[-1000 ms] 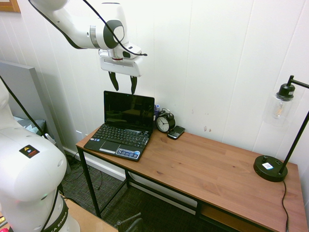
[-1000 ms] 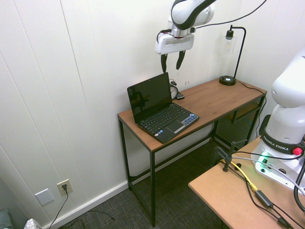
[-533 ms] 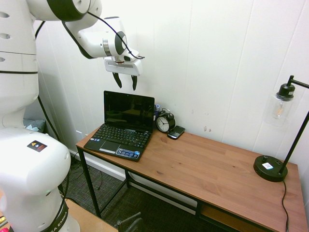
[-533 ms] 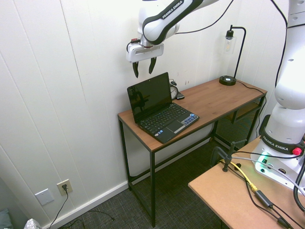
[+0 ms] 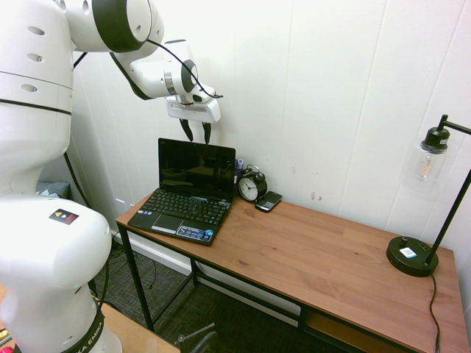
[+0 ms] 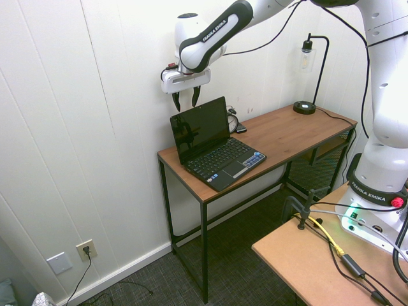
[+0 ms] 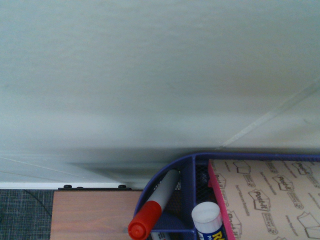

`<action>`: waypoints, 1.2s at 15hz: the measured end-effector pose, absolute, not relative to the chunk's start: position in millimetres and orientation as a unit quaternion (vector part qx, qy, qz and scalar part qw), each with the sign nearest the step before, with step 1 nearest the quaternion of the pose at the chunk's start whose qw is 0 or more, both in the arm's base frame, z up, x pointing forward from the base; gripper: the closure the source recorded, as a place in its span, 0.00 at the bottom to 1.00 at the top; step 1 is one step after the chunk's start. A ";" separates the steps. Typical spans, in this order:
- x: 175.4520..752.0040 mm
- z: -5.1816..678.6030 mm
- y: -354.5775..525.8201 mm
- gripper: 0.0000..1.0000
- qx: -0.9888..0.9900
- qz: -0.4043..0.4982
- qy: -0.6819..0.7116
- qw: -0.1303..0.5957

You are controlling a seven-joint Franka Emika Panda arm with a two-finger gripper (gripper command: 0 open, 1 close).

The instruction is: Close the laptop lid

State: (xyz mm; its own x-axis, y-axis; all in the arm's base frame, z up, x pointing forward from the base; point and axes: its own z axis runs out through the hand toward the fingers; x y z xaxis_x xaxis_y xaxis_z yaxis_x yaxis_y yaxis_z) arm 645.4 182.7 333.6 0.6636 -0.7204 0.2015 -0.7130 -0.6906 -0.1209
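Standing below the hand (image 6: 186,108), one table (image 5: 316,261), brown wood top, black metal frame.

Lamp (image 5: 412,256), black, clear glass shade; at the table's far end, well apart from the hand.

Netbook (image 5: 181,215), small, black, keyboard exposed, stickers on palm rest; on the table, lower than the hand.

Laptop lid (image 6: 201,129), thin, black, dark glossy display; raised from the netbook at its hinge, its top edge close beneath the hand. Contact between the two: cannot be told.

Hand, one, white body, two dark fingers (image 5: 186,130); fingers parted with a clear gap, gripping nothing.

Desk organizer (image 7: 187,175), purple, mesh; below the hand, behind the lid.

Alarm clock (image 5: 252,185), round, black, pale face; beside the netbook, lower than the hand and towards the lamp.

Handheld device (image 5: 268,201), dark, lying just beyond the clock, further from the hand.

In the organizer, below the hand: Post-it package (image 7: 270,200), printed tan and pink; marker (image 7: 155,207), grey barrel, red cap; glue stick (image 7: 207,217), white cap.
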 end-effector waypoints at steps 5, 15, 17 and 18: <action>643.6 331.5 183.1 1.00 -0.908 -0.111 0.403 0.011; 615.3 319.3 180.7 1.00 -0.902 -0.090 0.422 -0.010; 600.7 321.6 178.4 1.00 -0.901 -0.089 0.425 -0.010; 594.4 324.8 177.7 1.00 -0.900 -0.090 0.426 -0.010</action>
